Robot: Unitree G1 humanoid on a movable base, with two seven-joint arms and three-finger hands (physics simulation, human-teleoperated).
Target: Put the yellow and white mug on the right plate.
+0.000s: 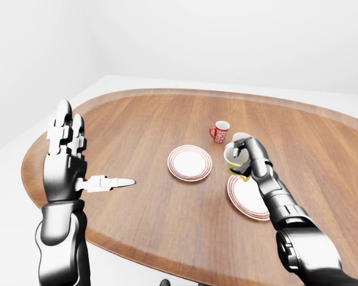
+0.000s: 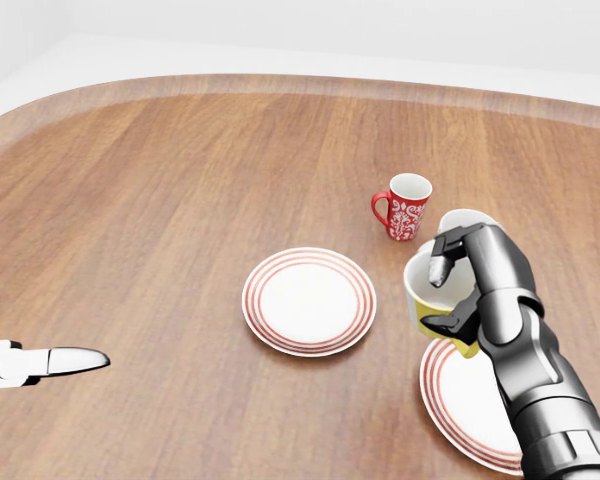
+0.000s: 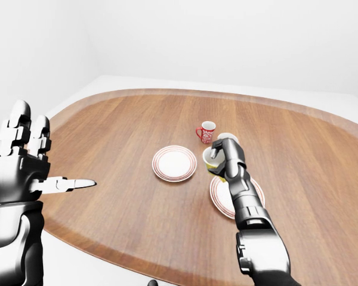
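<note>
Plain white walls behind; wooden oval tabletop (image 2: 140, 200) below, carrying two red-ringed plates and two more mugs.

Carry step under way, by the look of it. Right hand (image 2: 458, 290) closed round the yellow and white mug (image 2: 432, 293), fingers hooked over the rim and thumb against the side of the yellow lower part. Mug held tilted, off the wood, above the far left edge of the right plate (image 2: 465, 405). Not set down yet.

Next move, as judged: bring the mug a little nearer and rightward so it hangs over the plate's white middle, lower until the base sits flat, then open the fingers and lift clear without tipping it. Needs care with the white mug (image 2: 467, 222) just beyond the hand and the red patterned mug (image 2: 405, 208) farther left; a wide swing could knock either.

Left hand (image 1: 64, 164) raised at the left of the left-eye view, two fingers straight up, one pointing across the table, holding nothing.

Containers: carried mug shows a pale, empty inside. Red mug looks empty too. White mug mostly hidden behind the hand, contents not visible. Left plate (image 2: 309, 300) bare; right plate bare where seen, its near right part hidden by the forearm.
</note>
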